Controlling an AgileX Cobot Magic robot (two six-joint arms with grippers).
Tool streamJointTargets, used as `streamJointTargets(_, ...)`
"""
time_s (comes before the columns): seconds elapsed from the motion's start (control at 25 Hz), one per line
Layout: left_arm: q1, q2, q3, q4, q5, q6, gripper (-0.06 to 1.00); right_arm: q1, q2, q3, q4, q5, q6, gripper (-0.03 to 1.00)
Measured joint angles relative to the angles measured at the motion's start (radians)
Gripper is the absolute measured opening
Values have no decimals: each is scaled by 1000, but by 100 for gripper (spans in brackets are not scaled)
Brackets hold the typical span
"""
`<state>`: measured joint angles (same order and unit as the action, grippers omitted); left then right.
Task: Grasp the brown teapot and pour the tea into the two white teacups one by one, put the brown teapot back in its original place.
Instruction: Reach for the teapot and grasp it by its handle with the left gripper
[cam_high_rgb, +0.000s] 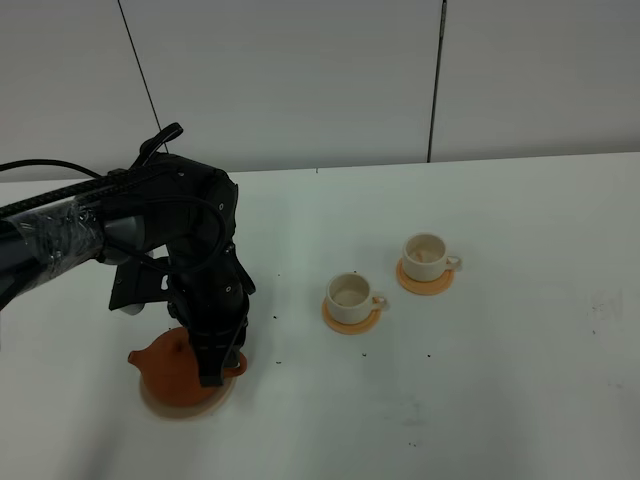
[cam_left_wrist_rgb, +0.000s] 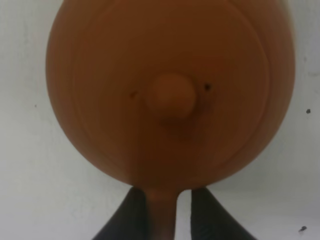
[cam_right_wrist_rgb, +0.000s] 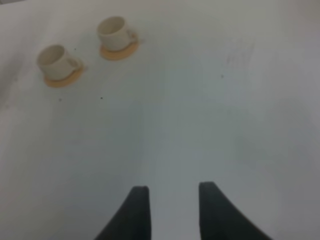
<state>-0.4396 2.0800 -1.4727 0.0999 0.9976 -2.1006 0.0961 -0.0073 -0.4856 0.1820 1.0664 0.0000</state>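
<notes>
fingers (cam_left_wrist_rgb: 131, 220) of the left gripper (cam_left_wrist_rgb: 169, 194) are set apart on either side of the loop handle (cam_left_wrist_rgb: 161, 216) of the brown teapot (cam_high_rgb: 168, 368). a sliver of gap is seen on one side, so a firm clamp is not judged to be made. the teapot is seated upright on its pale beige coaster (cam_high_rgb: 160, 410), at the near left of the table (cam_high_rgb: 520, 380). no pouring is judged done: no dark tea is seen in the near teacup (cam_high_rgb: 352, 293) or the far teacup (cam_high_rgb: 427, 254), each set on an orange coaster (cam_high_rgb: 350, 323). grasping, lifting, both pours and the return are left. the right gripper (cam_right_wrist_rgb: 173, 187) is held over bare table with fingers apart and nothing between them. nothing is seen standing between teapot and cups; only small dark specks (cam_high_rgb: 278, 362) are noted.
</notes>
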Motion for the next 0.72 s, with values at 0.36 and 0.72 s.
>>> streamJointTargets(0.36,0,0,0,-2,0,6,22,0,0,0,0,0,0,24)
streamJointTargets(0.72,0,0,0,-9,6,55,17,0,0,0,0,0,0,24)
